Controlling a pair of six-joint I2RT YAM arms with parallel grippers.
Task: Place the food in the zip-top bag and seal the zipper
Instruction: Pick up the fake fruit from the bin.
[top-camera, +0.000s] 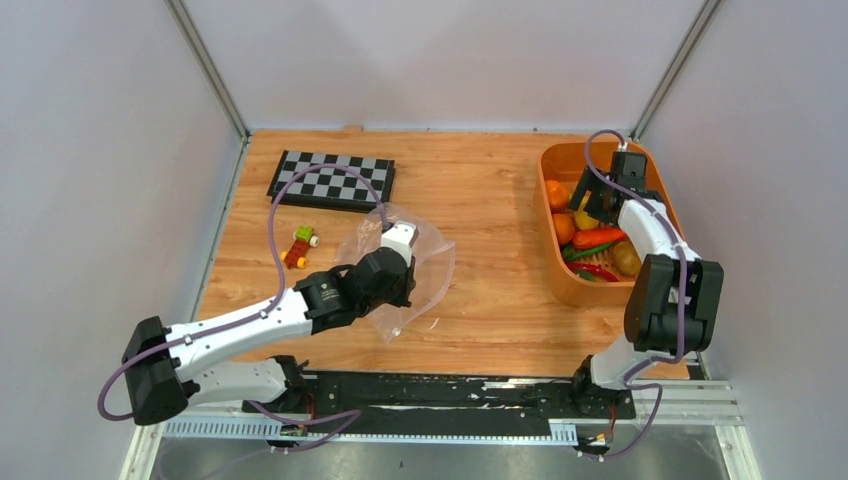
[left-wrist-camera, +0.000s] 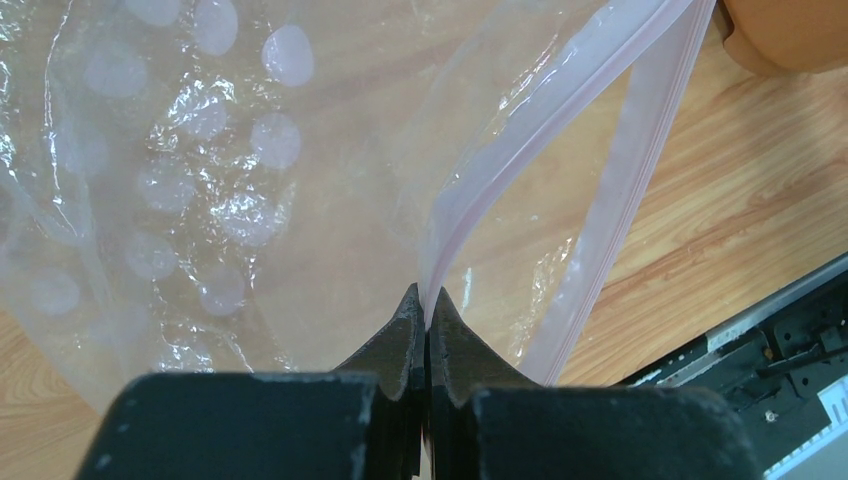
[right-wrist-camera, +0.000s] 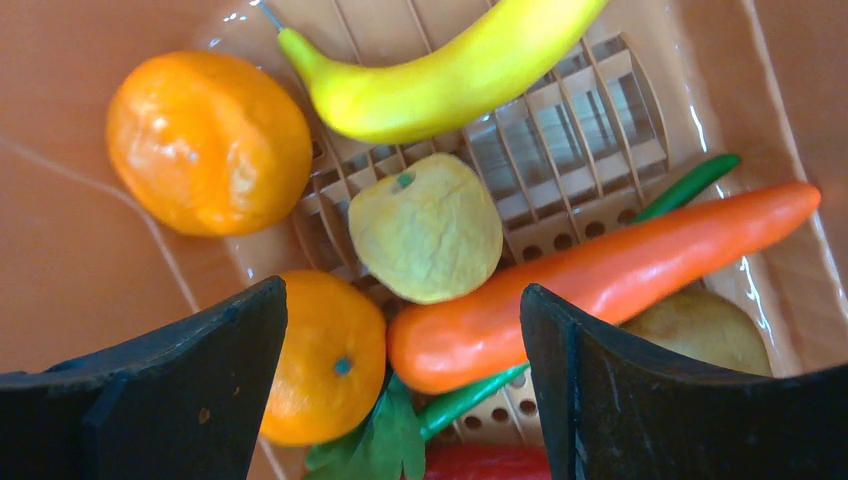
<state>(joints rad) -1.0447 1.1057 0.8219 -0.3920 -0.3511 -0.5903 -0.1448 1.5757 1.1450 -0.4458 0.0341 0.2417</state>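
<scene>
The left gripper (left-wrist-camera: 425, 315) is clenched on 1 lip of the pink zipper (left-wrist-camera: 560, 100) of the zip-top bag (top-camera: 432, 262), its fingers (left-wrist-camera: 395, 345) pressed together on the strip with no gap. The other lip hangs apart from it, so the mouth gapes, apparently held open on the basket side to give a target. No food shows inside the bag, which lies on the wooden table (top-camera: 490, 215) well apart from the orange basket (top-camera: 553, 283), near a chessboard (top-camera: 332, 181) and a block toy (top-camera: 297, 247). All the food sits in the basket: 1 orange (right-wrist-camera: 208, 140), a 2nd orange (right-wrist-camera: 330, 360), a banana (right-wrist-camera: 450, 70), a pale yellow apple-like fruit (right-wrist-camera: 425, 240), a carrot (right-wrist-camera: 600, 280), a brownish potato-like piece (right-wrist-camera: 705, 330) and a sliver of red chilli (right-wrist-camera: 490, 465). The right gripper (right-wrist-camera: 400, 300) hangs over them with fingers spread wide, grasping nothing, straddling the yellow fruit and the carrot's thick end. It looks poised to choose a 1st piece, so the task seems barely begun. The pieces are packed touching, so closing on 1 may nudge its neighbours.
</scene>
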